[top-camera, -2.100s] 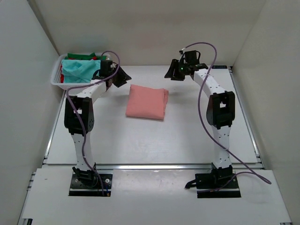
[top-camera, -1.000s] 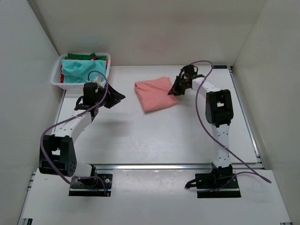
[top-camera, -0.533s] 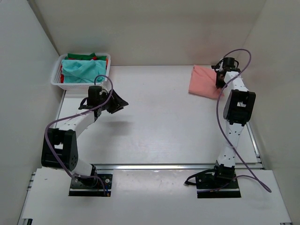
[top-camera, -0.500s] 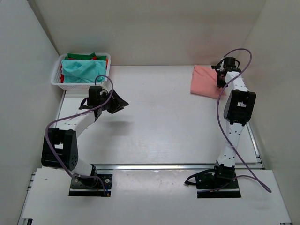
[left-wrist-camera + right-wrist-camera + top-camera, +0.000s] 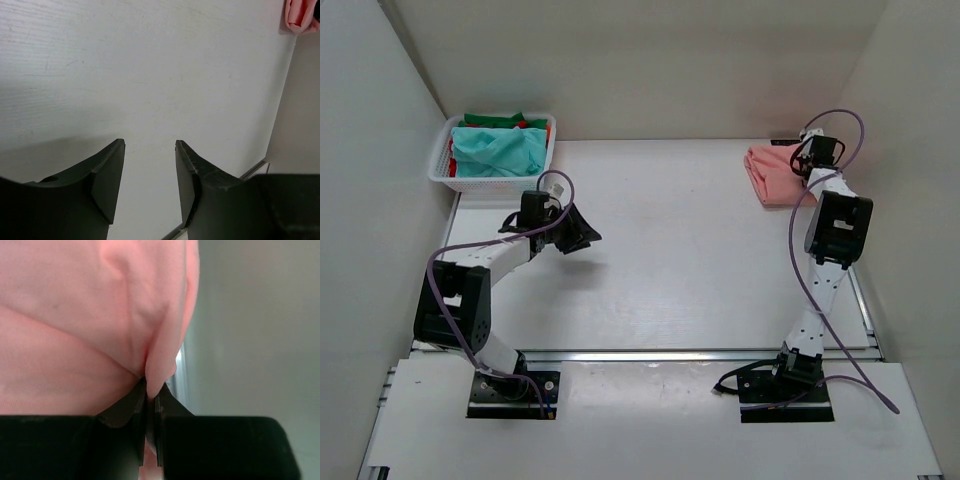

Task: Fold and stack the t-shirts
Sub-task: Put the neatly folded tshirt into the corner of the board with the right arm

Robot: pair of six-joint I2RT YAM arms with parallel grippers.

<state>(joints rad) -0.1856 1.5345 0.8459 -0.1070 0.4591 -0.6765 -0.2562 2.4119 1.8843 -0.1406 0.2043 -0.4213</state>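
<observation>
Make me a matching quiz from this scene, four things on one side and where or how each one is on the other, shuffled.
Things:
1. salmon-pink t-shirt
2. teal t-shirt
3. left gripper
4. right gripper

States:
A. open, over bare table
B. lying in the basket
C. shut on pink cloth
D. lying folded at the table's far right

Pairs: 1-D, 2-B, 3-A, 4-C
</observation>
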